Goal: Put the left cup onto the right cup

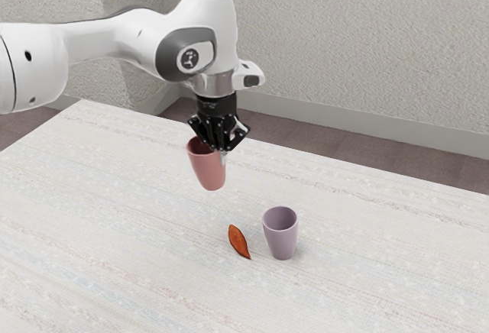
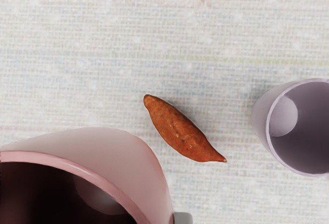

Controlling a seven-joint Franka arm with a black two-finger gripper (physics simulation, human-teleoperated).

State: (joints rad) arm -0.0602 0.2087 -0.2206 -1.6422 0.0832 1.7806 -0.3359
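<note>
Aloft, end effector (image 1: 221,152) gripping pink cup (image 1: 207,171)

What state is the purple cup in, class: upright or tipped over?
Upright. The purple cup stands on its base on the table, mouth upward; the wrist view looks down into its bare inside.

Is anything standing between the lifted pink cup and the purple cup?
Only a sweet potato lies on the table between them, beside the purple cup. The pink cup hangs in the air, so it likely won't block.
</note>
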